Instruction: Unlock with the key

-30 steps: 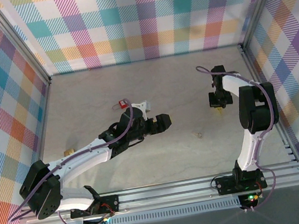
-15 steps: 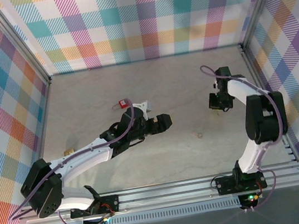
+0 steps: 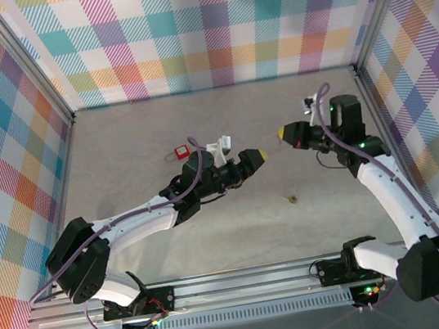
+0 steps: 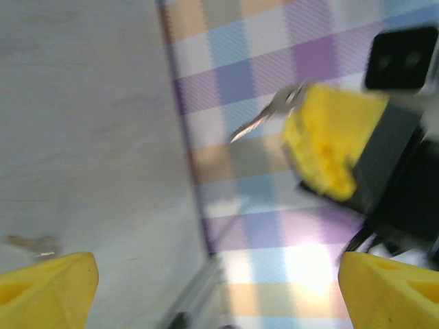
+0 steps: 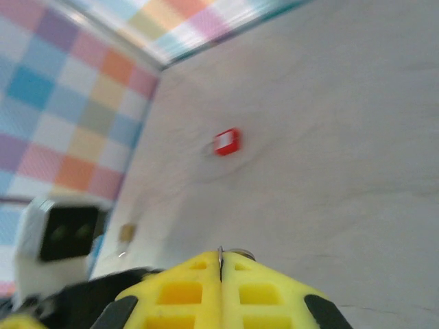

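A red padlock (image 3: 178, 152) lies on the table, behind my left arm; the right wrist view shows the padlock (image 5: 226, 142) far ahead. My right gripper (image 3: 285, 132) is raised and points left, shut on a silver key (image 4: 264, 116) whose blade sticks out of the yellow fingers (image 4: 322, 137). In its own view the right gripper (image 5: 221, 264) pinches the key (image 5: 221, 255) edge-on. My left gripper (image 3: 256, 157) faces it a short way off, tips apart. In the left wrist view the left gripper (image 4: 219, 295) is open and holds nothing.
A second small key (image 3: 291, 198) lies loose on the table below the two grippers, also seen as the small key (image 4: 31, 243). A small tan object (image 5: 127, 232) lies near the left wall. Checked walls enclose the table on three sides.
The right arm swung away from the right wall and turned its gripper leftward with the key. The left gripper lifted and moved right, so the two tips now face each other.
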